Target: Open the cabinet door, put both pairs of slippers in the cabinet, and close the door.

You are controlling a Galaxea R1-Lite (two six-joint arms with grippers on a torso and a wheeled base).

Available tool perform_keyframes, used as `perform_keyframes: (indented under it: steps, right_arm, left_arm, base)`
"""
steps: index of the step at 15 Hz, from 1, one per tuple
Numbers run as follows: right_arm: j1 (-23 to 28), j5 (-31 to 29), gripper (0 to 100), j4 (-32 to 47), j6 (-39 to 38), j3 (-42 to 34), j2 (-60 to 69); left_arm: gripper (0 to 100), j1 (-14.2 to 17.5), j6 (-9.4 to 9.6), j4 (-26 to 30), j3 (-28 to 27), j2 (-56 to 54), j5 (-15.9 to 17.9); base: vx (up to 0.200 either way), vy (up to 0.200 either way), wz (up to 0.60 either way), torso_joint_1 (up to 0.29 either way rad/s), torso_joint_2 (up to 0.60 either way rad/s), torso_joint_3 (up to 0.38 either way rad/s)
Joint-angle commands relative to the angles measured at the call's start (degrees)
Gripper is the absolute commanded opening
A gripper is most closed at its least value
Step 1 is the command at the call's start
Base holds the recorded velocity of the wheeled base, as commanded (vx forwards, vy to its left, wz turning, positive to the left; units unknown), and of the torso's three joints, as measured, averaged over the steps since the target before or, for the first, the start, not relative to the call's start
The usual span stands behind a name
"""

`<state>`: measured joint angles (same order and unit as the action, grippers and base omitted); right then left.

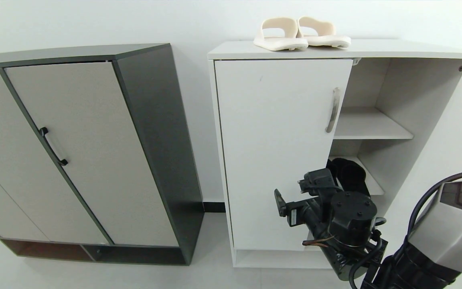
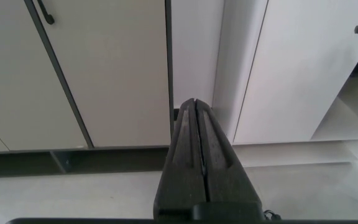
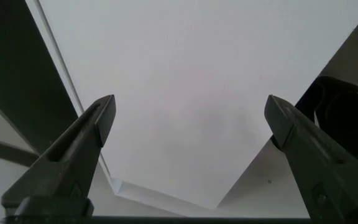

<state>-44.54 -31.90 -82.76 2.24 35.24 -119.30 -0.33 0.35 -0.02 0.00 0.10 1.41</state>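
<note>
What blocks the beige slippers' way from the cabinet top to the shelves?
Nothing visible. The beige slippers sit on the cabinet top; its right side is open, the upper shelf bare, black slippers on the lower.

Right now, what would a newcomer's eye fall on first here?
A beige pair of slippers sits on top of the white cabinet. A black pair lies on the lower shelf inside the cabinet's open right half. The right gripper, open, hangs in front of the closed left door.
</note>
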Motion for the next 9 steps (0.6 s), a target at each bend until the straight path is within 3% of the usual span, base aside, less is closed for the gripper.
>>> perform_keyframes:
  steps: [1, 4, 9]
  right_arm:
    - [-0.02, 0.00, 100, -0.03, 0.04, 0.00, -0.23]
    - [-0.02, -0.09, 100, 0.06, 0.04, 0.35, -0.23]
    - [-0.02, -0.09, 100, 0.23, 0.04, 0.44, -0.23]
  left_arm:
    - [0, -0.02, 0.00, -0.06, 0.00, 0.08, -0.01]
    - [0, -0.02, 0.09, -0.06, 0.00, 0.08, -0.01]
    - [0, -0.02, 0.00, -0.06, 0.00, 0.08, -0.01]
  base:
    - [0.000, 0.000, 0.00, 0.002, -0.10, -0.100]
    - [0.000, 0.000, 0.00, 0.010, -0.20, -0.310]
    - [0.000, 0.000, 0.00, 0.068, -0.50, -0.362]
